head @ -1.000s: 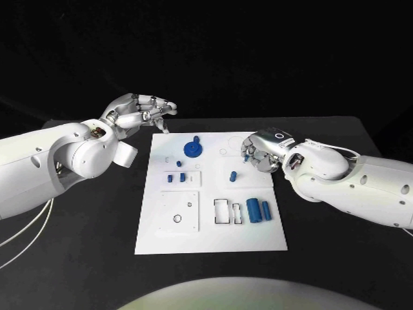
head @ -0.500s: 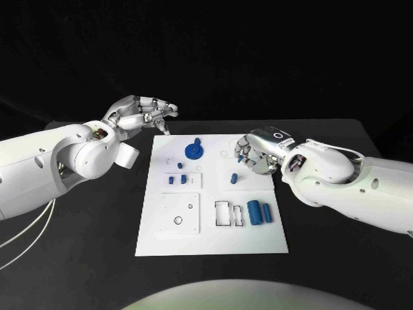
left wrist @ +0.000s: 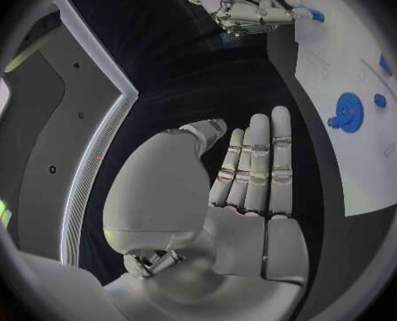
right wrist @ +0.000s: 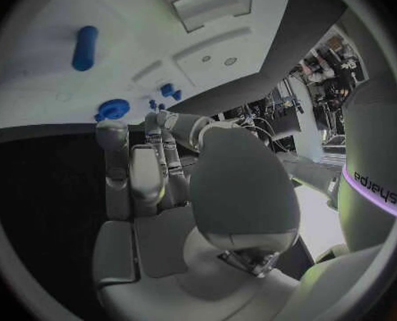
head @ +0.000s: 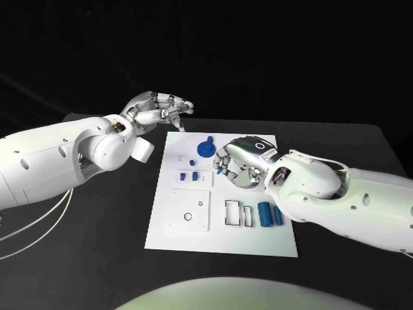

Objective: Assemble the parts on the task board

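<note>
Head view: right hand (head: pixel 236 161) is hovering over the white board's (head: pixel 221 237) middle, hiding parts beneath; it holds a small blue piece at its fingertips.
Left wrist view: left hand (left wrist: pixel 252 171) is stretching flat, empty, beside the board.
Right wrist view: the blue gear (right wrist: pixel 113 109) is showing just beyond the fingertips.

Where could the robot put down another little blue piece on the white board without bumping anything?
The near strip of the task board, below the two blue cylinders and the square plate, looks bare. The middle is crowded: the right hand hovers over small blue pieces near the blue gear.
</note>
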{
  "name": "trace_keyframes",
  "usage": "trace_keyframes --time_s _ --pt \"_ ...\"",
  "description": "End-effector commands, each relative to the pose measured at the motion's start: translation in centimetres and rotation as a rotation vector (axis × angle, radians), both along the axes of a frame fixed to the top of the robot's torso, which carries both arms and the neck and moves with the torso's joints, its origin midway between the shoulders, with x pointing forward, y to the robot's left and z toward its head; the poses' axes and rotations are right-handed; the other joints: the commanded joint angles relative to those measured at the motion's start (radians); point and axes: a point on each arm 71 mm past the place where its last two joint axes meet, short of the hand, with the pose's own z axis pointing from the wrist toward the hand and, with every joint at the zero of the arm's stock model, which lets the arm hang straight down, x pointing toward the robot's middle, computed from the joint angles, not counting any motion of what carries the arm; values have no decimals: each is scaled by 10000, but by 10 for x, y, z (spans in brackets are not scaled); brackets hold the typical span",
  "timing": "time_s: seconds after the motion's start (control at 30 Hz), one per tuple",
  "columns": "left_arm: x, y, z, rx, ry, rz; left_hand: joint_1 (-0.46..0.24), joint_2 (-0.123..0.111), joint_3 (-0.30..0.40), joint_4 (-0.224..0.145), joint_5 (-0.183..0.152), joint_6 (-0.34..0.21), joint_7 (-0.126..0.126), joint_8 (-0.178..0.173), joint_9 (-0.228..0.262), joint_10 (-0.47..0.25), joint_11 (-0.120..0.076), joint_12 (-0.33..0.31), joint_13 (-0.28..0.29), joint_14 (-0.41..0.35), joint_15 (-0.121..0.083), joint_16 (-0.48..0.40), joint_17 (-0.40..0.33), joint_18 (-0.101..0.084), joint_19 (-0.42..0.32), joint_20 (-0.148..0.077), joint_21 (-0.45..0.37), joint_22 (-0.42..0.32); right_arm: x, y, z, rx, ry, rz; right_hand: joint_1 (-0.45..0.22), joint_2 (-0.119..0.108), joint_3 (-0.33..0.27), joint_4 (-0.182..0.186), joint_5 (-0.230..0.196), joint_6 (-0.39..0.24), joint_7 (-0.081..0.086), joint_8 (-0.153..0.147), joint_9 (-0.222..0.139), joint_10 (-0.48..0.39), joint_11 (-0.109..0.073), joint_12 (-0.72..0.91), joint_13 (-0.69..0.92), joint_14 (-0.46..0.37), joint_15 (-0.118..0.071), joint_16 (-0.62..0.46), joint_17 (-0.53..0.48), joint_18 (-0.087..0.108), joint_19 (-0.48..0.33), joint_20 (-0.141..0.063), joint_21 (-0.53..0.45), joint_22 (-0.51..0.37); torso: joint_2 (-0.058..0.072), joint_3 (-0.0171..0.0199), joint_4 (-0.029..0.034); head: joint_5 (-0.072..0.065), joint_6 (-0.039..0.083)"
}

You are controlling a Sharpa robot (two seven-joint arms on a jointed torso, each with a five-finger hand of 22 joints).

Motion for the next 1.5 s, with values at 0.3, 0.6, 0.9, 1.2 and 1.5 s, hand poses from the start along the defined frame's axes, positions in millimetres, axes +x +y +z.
trace_keyframes --time_s 0.3,0.6,0.9,1.2,1.5 --pt "1 -11 0 -76 19 -312 -79 -17 -25 -38 45 -93 8 24 -3 -55 -5 49 -14 -70 32 -49 -14 131 0 77 -47 -12 -19 31 -31 -310 887 701 -16 132 48 -19 24 56 -11 36 245 37 -31 -2 -5 71 -28 39 9 -158 39 -1 -11 -13 -6 -27 -7 438 -117" --pt "2 -14 -1 -84 41 -362 -79 -17 -25 -38 45 -93 8 24 -3 -55 -5 49 -14 -70 32 -49 -14 131 0 77 -47 -12 -24 37 -46 -439 1220 779 -17 134 50 -21 23 52 -9 35 247 35 -30 -5 -5 73 -28 42 15 -159 42 -2 -7 -10 7 6 -4 601 -226" --pt "2 -14 -1 -86 55 -389 -104 -13 -38 -26 41 -102 14 36 0 -83 2 69 -13 -77 40 -48 -16 130 7 83 -67 -27 -25 41 -52 -481 1284 790 -21 136 52 -29 22 43 -5 34 254 32 -28 -10 -5 80 -27 49 29 -159 46 -2 -6 -7 3 12 -4 639 -283" --pt "2 -14 -1 -83 65 -397 -104 -13 -38 -26 41 -102 14 36 0 -83 2 69 -13 -77 40 -48 -16 130 7 83 -67 -27 -26 42 -55 -530 1346 788 -24 138 53 -34 21 37 -2 33 259 29 -25 -14 -5 81 -26 46 24 -163 56 -2 8 2 5 8 -2 660 -332" --pt "2 -14 -1 -69 80 -395 -113 -8 -42 -22 43 -110 13 43 1 -99 4 82 -12 -83 44 -47 -16 131 11 86 -80 -36 -28 43 -57 -554 1415 813 -29 140 52 -41 19 30 1 34 267 29 -23 -16 -4 87 -24 52 35 -165 63 -2 16 8 3 -3 -4 662 -357"
